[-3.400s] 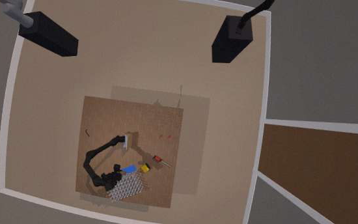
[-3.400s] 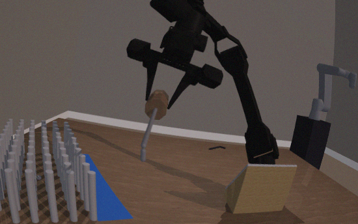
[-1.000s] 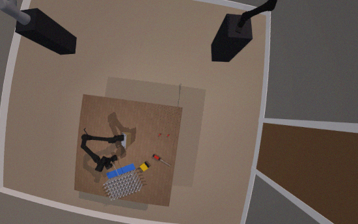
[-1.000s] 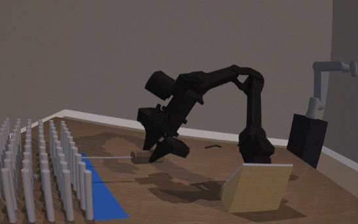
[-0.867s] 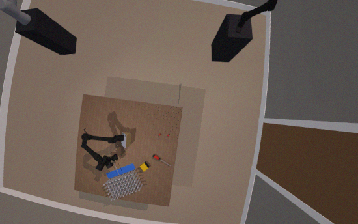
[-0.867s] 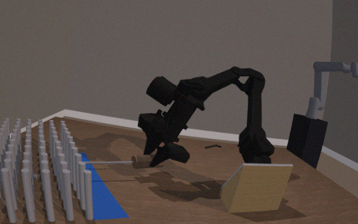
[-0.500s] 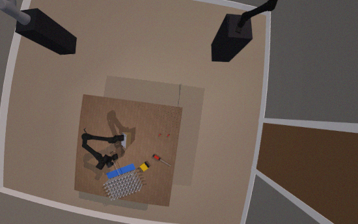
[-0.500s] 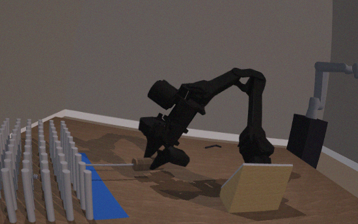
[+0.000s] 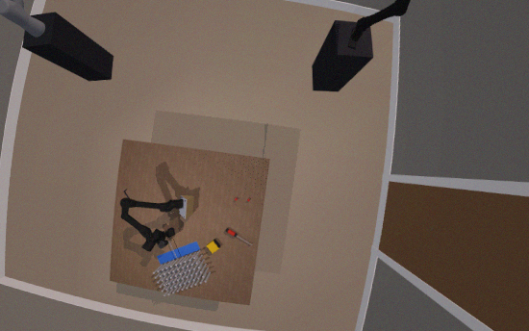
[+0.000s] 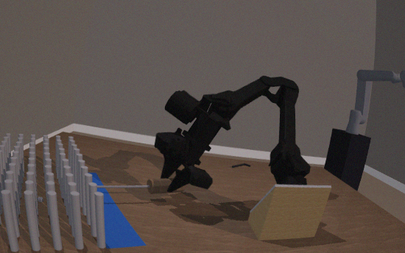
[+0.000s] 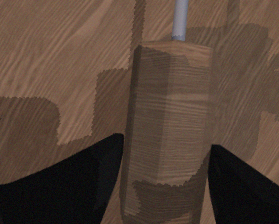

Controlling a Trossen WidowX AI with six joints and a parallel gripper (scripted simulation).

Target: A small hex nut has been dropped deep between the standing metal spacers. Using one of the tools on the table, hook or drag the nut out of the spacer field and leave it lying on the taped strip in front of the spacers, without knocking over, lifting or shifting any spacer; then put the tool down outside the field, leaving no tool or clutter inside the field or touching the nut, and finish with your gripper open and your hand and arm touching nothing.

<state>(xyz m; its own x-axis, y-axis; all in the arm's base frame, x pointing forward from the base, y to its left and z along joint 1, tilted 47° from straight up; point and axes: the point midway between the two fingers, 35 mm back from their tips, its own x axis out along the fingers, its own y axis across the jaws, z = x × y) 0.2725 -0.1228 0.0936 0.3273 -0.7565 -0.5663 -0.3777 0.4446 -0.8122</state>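
My gripper (image 9: pixel 168 238) (image 10: pixel 166 184) (image 11: pixel 166 148) is shut on the wooden handle (image 10: pixel 157 185) (image 11: pixel 170 107) of a tool. The tool's thin metal rod (image 10: pixel 125 187) (image 11: pixel 180 17) runs level above the blue taped strip (image 9: pixel 189 248) (image 10: pixel 121 229), with its shadow below. Its far end is hidden behind the front spacers in the exterior view. The grey metal spacers (image 9: pixel 183 274) (image 10: pixel 54 221) stand upright in rows. A small light thing, apparently the hex nut (image 10: pixel 40 199), shows low between the spacers. I cannot tell whether the rod touches a spacer.
A wedge block (image 10: pixel 287 213) stands near the arm's base. A yellow block (image 9: pixel 213 246) lies beside the strip's end, and a red-handled screwdriver (image 9: pixel 231 233) lies beyond it. Two small red pieces (image 9: pixel 236 199) (image 9: pixel 248 200) lie farther back. A bent black rod (image 10: pixel 241 165) lies behind the arm.
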